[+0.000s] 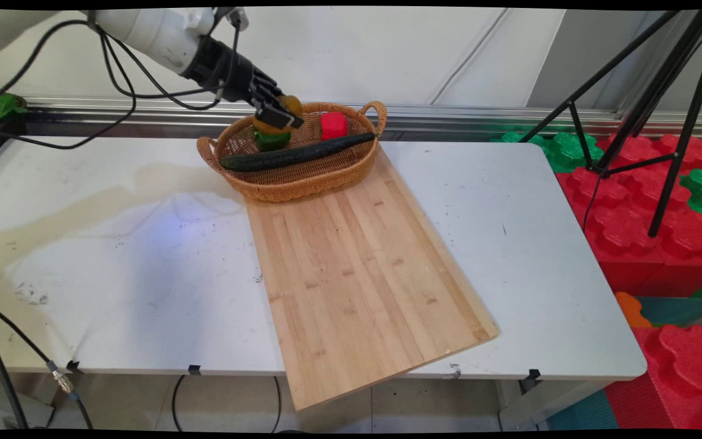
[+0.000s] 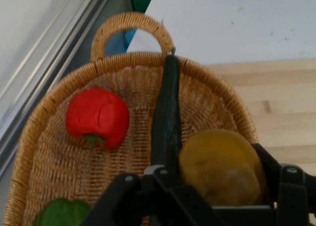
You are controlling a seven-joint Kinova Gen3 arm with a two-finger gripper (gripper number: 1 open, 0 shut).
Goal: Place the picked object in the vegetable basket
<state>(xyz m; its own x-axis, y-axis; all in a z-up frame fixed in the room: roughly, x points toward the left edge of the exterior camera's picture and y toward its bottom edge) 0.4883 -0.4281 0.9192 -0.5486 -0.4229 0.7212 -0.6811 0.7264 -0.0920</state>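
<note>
Gripping yellow fruit (image 2: 220, 167) over basket (image 2: 44, 152)

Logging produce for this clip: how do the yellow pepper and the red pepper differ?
The yellow pepper is held in the claw above the wicker basket; the red pepper lies on the basket's floor, untouched. In the main view, both are on the far side of the cucumber. Both look similar in size.

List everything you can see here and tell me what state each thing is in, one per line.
Gripper: shut on the yellow pepper, over the basket.
Yellow pepper: held between the fingers.
Basket: upright, on the board's far end.
Cucumber: lying lengthwise across the basket.
Red pepper: resting inside the basket.
Green pepper: inside the basket, under the gripper.
Cutting board: flat, overhanging the table's near edge.
</note>
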